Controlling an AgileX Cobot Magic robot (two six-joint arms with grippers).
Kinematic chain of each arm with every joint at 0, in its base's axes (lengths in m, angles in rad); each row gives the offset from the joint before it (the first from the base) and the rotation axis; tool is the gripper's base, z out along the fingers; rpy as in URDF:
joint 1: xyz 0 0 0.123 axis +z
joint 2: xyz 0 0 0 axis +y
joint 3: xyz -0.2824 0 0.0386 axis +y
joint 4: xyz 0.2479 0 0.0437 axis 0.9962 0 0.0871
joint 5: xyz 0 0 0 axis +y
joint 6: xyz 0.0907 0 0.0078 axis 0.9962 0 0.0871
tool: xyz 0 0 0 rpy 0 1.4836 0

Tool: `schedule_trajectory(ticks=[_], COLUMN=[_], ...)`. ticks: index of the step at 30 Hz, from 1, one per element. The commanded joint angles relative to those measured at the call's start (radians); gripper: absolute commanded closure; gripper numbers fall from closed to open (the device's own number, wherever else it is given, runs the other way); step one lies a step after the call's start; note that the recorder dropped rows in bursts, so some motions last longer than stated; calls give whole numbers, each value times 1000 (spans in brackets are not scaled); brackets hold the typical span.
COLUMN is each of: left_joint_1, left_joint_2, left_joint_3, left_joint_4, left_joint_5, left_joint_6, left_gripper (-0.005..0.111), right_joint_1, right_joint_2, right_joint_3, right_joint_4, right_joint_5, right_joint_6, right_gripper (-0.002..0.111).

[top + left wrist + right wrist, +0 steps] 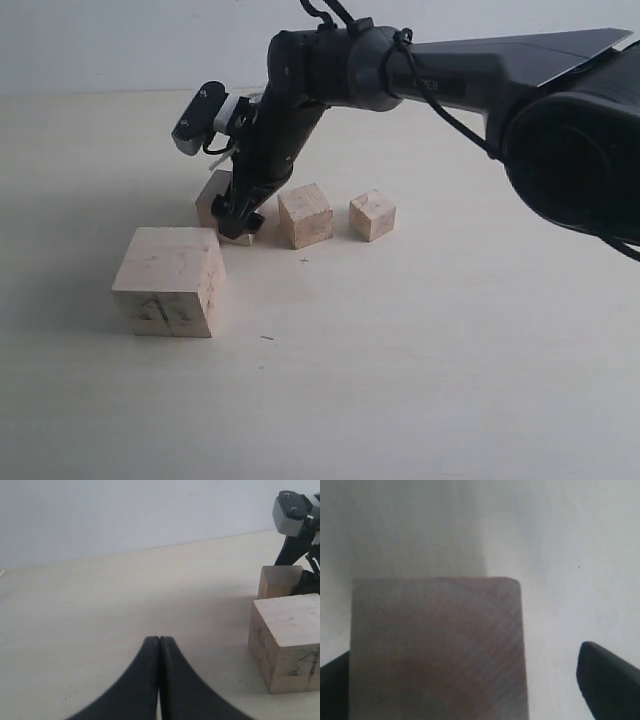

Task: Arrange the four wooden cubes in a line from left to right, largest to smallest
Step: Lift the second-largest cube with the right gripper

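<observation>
Soft, even light casts faint shadows; the close cube [437,650] looks blurred.

Looks like a robot lab bench — plain pale tabletop [450,400] against a blank white wall [100,45].

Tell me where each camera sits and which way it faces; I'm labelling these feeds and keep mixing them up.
Exterior view: off the arms, facing across the table at the largest cube, rear cube and two smaller cubes; the right arm reaches in from the right.
Left wrist view: low over the table, facing past the shut left fingers toward the largest cube.
Right wrist view: close on the rear cube, between the open right fingers.
Shared: the rear cube shows in all three.
</observation>
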Motion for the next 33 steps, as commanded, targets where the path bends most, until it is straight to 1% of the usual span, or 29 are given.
schedule_trajectory(ticks=[1, 4, 7, 9, 12, 18, 21, 27, 31, 33], left_joint_1=[2, 2, 2, 2, 2, 2, 2, 2, 2, 2], left_joint_2=[-7, -7, -7, -7, -7, -7, -7, -7, -7, -7], left_joint_3=[0, 0, 0, 0, 0, 0, 0, 0, 0, 0], left_joint_4=[-1, -1, -1, -1, -1, -1, -1, -1, -1, -1], left_joint_5=[-5, -5, -5, -5, -5, -5, -5, -5, -5, -5], left_joint_6=[1, 1, 1, 1, 1, 1, 1, 1, 1, 1], left_gripper=[107, 107, 107, 107, 107, 107, 107, 107, 107, 107], right_joint_1=[-3, -3, -3, -3, -3, -3, -3, -3, -3, -3], right_joint_2=[7, 7, 7, 3, -27, -156, -238, -391, -433, -445], right_joint_3=[0, 0, 0, 0, 0, 0, 0, 0, 5, 39], right_joint_4=[9, 9, 5, 5, -13, -111, -119, -105, 5, 61], right_joint_5=[-21, -36, -47, -51, -57, -53, -9, 208, 386, 428], right_joint_6=[-42, -48, -48, -48, -42, 72, 85, 85, 39, 7], right_gripper=[10, 30, 59, 81, 108, 108, 108, 108, 108, 108])
